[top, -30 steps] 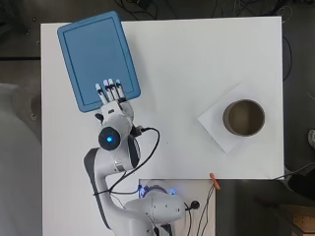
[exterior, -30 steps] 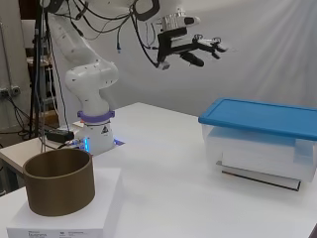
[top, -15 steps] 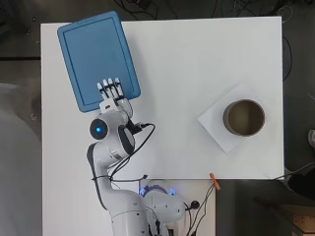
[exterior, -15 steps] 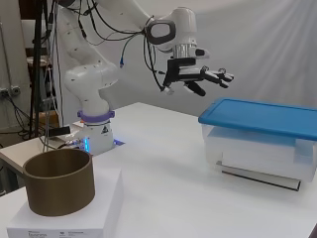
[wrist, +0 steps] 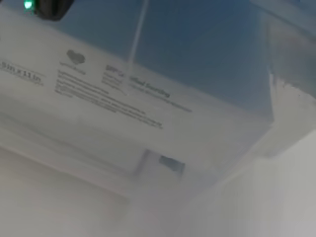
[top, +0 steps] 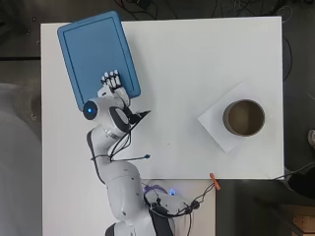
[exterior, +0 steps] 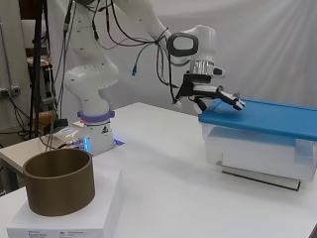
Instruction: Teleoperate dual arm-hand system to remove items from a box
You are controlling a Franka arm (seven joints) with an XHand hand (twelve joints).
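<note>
The black-and-white hand hovers, fingers partly curled and empty, over the near edge of the flat blue plastic lid. The lid's long axis runs away from the hand, atop the clear plastic box.

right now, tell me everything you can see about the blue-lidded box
The box is a rectangular bin of clear plastic with a flat blue lid, still closed. It sits upright on the white table, at its far left corner seen from the arm's base. Something pale shows dimly through its wall. The hand is open, its partly curled fingers over the lid's near edge; contact can't be confirmed.
</note>
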